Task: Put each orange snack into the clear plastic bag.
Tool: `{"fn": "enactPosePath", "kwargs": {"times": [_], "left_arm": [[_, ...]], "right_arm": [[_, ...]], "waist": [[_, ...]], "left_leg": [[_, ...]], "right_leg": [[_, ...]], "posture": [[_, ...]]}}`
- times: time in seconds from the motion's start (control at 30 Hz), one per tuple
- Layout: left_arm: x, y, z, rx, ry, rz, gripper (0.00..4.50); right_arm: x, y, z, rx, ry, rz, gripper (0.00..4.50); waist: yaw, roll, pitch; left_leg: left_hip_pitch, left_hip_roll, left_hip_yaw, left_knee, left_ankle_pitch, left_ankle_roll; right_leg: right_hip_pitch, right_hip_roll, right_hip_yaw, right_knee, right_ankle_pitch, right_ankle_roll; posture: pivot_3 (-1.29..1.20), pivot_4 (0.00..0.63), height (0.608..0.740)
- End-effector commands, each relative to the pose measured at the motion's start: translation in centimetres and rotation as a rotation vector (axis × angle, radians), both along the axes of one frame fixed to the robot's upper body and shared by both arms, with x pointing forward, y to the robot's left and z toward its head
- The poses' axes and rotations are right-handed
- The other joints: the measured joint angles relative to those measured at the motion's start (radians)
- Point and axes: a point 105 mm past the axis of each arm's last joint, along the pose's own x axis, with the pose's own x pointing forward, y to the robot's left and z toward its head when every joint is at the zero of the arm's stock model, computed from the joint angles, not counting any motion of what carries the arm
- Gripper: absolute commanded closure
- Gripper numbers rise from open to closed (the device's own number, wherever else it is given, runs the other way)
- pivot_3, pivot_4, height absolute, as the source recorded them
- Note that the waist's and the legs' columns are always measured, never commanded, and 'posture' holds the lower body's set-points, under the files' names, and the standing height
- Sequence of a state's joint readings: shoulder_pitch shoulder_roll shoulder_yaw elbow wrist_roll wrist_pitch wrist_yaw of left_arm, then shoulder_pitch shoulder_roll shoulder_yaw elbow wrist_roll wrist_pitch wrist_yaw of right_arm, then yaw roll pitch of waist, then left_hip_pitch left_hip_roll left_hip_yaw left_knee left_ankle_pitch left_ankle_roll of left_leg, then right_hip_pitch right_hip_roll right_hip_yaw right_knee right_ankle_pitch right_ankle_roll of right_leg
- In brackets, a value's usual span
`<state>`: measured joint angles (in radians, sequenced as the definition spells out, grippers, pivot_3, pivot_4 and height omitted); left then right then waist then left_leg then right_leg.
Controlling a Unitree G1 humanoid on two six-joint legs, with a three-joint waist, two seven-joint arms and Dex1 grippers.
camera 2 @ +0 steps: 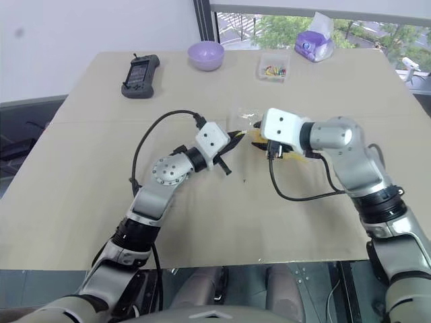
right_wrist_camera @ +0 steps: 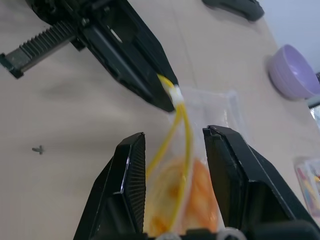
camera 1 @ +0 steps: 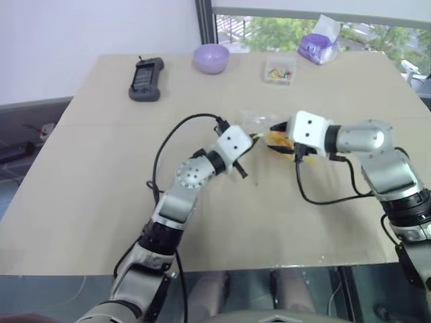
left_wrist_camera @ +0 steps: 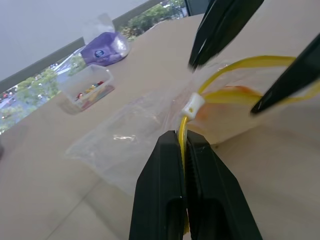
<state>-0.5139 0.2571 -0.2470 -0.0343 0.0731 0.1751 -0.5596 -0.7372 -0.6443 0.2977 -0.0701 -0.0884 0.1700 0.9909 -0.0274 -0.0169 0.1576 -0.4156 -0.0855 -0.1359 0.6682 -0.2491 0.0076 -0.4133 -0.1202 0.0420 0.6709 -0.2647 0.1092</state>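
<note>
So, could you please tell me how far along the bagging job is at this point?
Done: the orange snack already sits inside the clear plastic bag. In hand: the left end effector pinches the yellow zip strip, while the right end effector is open around the bag's mouth. Left: probably just releasing it.

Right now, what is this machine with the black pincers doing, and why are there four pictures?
It is a robot with two arms. Two pictures come from cameras in its head, two from cameras on its wrists. On the beige table lie a lilac bowl, a black handset and a small clear box of coloured bits. The left gripper has its jaws shut on the yellow zip strip of the crinkly clear plastic bag. The right gripper has open jaws either side of the round orange snack inside that bag.
</note>
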Motion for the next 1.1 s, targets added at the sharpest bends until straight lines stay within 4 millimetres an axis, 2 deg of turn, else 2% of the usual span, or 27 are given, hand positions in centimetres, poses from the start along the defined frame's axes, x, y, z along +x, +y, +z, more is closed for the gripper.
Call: {"fn": "enactPosePath", "kwargs": {"times": [0.03,0.4,0.5,0.53,0.83,1.1], "left_arm": [[-0.9,-0.9,1.5,-0.016,-0.057,-0.048,4.5],[-1.4,-1.1,1.3,0.022,-0.081,-0.069,4.5],[-1.3,-0.9,1.1,0.015,-0.073,-0.059,4.5],[-1.3,-0.8,1.1,0.015,-0.072,-0.057,4.5],[-1.6,-0.8,0.8,0.008,-0.049,-0.059,4.5],[-1.8,-0.8,0.7,-0.005,-0.032,-0.048,4.5]], "right_arm": [[0.4,0.5,1.7,0.0,-0.094,0.009,2.5],[0.7,1.3,1.5,-0.011,-0.127,0.028,2.5],[0.5,1.4,1.3,-0.02,-0.124,0.041,3.27],[0.4,1.4,1.2,-0.019,-0.122,0.044,3.4],[-0.5,1.8,0.8,-0.055,-0.153,0.086,3.4],[-0.9,2.0,0.7,-0.134,-0.257,0.169,3.4]], "waist": [[-0.002,0.0,0.0],[-0.008,0.0,0.0],[-0.008,0.0,0.0],[-0.008,0.0,0.0],[-0.009,0.0,0.0],[-0.009,0.0,0.0]], "left_leg": [[0.0,0.0,0.0,0.0,0.0,0.0],[0.0,0.0,0.0,0.0,0.0,0.0],[0.0,0.0,0.0,0.0,0.0,0.0],[0.0,0.0,0.0,0.0,0.0,0.0],[0.0,0.0,0.0,0.0,0.0,0.0],[0.0,0.0,0.0,0.0,0.0,0.0]], "right_leg": [[0.0,0.0,0.0,0.0,0.0,0.0],[0.0,0.0,0.0,0.0,0.0,0.0],[0.0,0.0,0.0,0.0,0.0,0.0],[0.0,0.0,0.0,0.0,0.0,0.0],[0.0,0.0,0.0,0.0,0.0,0.0],[0.0,0.0,0.0,0.0,0.0,0.0]], "posture": [[0.0,0.15,0.74],[0.0,0.15,0.74],[0.0,0.15,0.74],[0.0,0.15,0.74],[0.0,0.15,0.74],[0.0,0.15,0.74]]}}
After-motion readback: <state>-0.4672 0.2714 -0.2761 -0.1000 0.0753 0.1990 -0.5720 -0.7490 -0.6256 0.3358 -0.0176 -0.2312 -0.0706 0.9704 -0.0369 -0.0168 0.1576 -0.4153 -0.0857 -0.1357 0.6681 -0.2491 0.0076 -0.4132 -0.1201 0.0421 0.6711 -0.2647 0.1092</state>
